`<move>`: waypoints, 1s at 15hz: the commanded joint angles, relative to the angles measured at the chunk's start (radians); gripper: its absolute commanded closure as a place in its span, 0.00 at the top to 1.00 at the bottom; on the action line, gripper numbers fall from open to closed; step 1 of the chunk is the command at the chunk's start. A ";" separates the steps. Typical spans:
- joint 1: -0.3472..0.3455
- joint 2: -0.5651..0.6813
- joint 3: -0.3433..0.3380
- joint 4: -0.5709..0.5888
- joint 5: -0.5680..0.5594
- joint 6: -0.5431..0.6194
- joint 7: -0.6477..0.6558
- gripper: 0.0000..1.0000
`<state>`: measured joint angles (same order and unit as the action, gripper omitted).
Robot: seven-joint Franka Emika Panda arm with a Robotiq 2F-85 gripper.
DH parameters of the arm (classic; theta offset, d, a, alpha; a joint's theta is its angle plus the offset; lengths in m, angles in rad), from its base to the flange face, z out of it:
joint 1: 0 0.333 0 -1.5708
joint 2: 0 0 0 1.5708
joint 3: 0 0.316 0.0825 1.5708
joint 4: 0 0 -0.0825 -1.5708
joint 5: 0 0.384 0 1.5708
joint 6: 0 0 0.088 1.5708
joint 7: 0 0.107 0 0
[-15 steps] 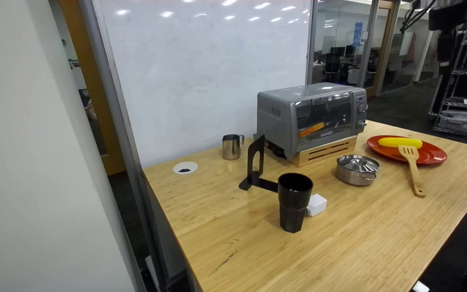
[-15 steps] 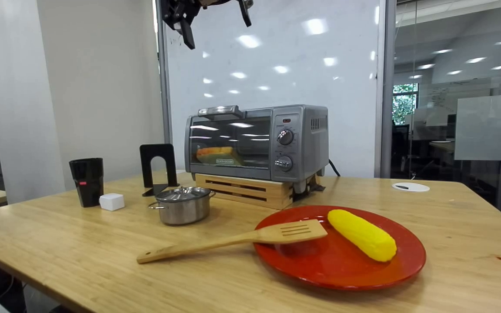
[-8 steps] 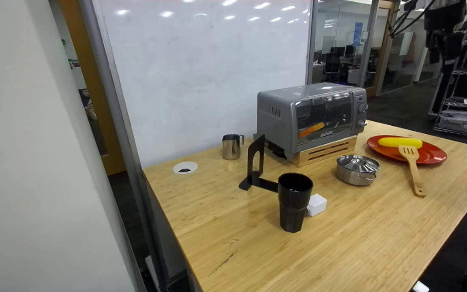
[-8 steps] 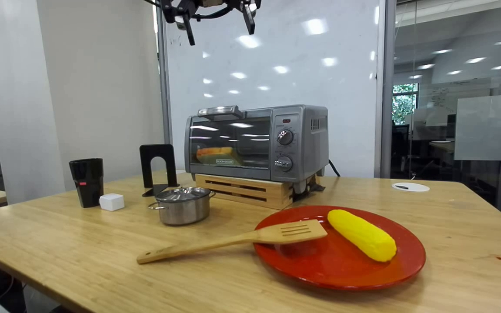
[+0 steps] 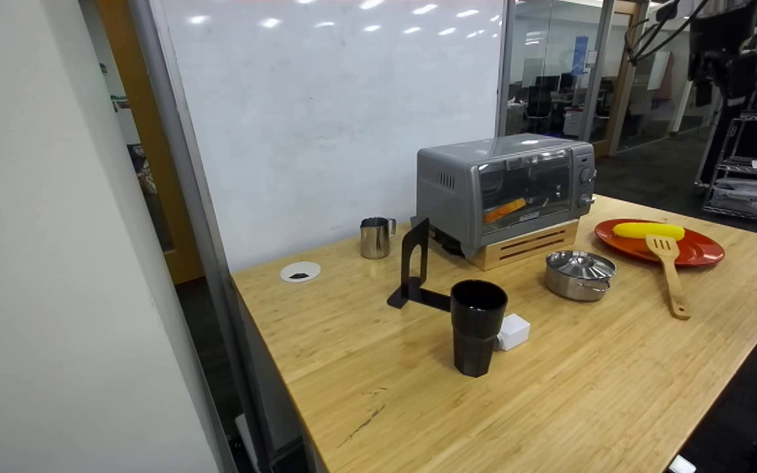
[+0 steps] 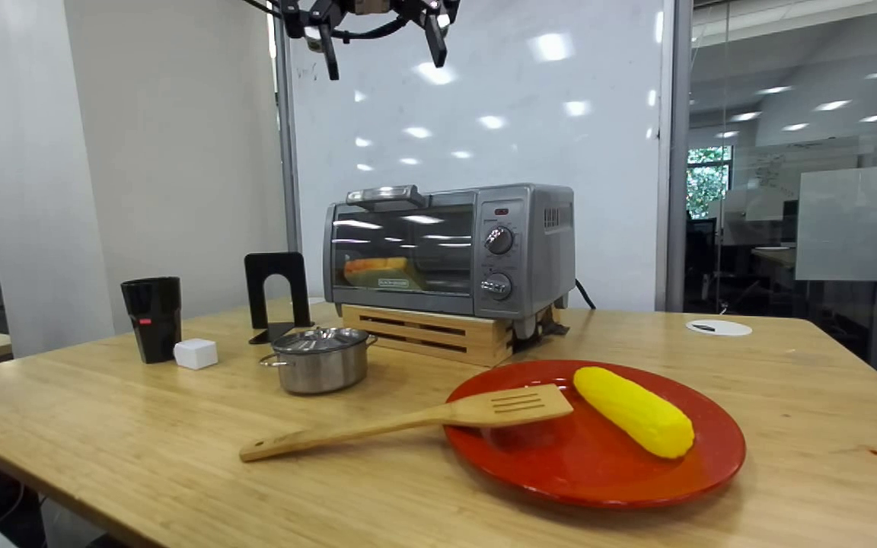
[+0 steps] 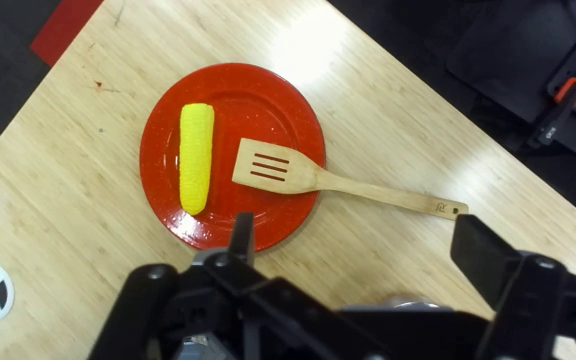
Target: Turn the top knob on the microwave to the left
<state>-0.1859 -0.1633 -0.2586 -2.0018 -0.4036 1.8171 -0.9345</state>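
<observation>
The microwave, a silver-grey toaster oven with a glass front, stands on a slatted wooden stand and appears in both exterior views. Its top knob sits on the control panel above a second, similar knob. My gripper hangs high up at the top of that exterior view, well apart from the knob. In the wrist view the gripper is spread wide, pointing down at the table with nothing between its fingers. The knob does not show in the wrist view.
A red plate carries a yellow corn cob and the head of a wooden spatula. A lidded steel pot, black cup, white block and black bookend stand leftward. A steel pitcher is beside the microwave.
My gripper has tilted more level and come down slightly in an exterior view, its right finger dropping most. It stays open. The microwave and the table objects have not moved.
</observation>
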 commanded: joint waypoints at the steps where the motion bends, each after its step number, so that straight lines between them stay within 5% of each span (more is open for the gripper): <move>1: -0.022 0.005 -0.010 0.001 0.071 -0.047 0.137 1.00; 13: -0.063 -0.048 -0.066 -0.010 0.285 -0.148 0.641 1.00; 15: -0.108 0.020 -0.137 0.095 0.323 -0.180 0.611 1.00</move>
<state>-0.2402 -0.1932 -0.3403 -1.9933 -0.1430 1.6838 -0.3279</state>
